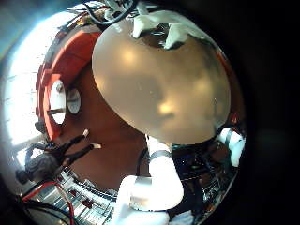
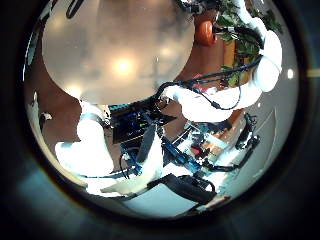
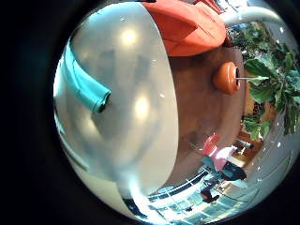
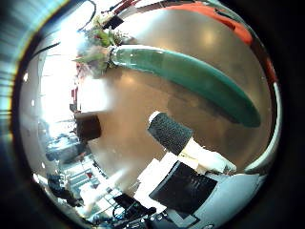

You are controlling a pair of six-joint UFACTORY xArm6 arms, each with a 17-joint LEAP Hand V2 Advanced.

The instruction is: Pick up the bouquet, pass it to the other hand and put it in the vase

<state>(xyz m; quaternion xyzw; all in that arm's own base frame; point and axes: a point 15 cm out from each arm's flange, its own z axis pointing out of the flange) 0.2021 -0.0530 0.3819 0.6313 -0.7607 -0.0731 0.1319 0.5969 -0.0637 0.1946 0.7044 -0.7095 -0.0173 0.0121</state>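
Note:
The bouquet [image 4: 181, 72] lies flat on the round table [image 4: 143, 100] in the right thumb side palm view, with a long green wrapped stem and its flowers [image 4: 100, 43] at one end. My right hand [image 4: 186, 153] is over the table beside it; one fingertip [image 4: 170, 132] shows, straight and away from the stem. The stem's end [image 3: 86, 82] also shows in the right little finger side palm view. A dark cylinder [image 4: 88, 125], perhaps the vase, stands near the flowers.
The left thumb side palm view shows the table top [image 2: 110, 50], the other white arm [image 2: 215, 98] and a round orange object [image 2: 204, 30] beside a potted plant. That object [image 3: 225, 77] and an orange seat [image 3: 192, 26] stand on the floor.

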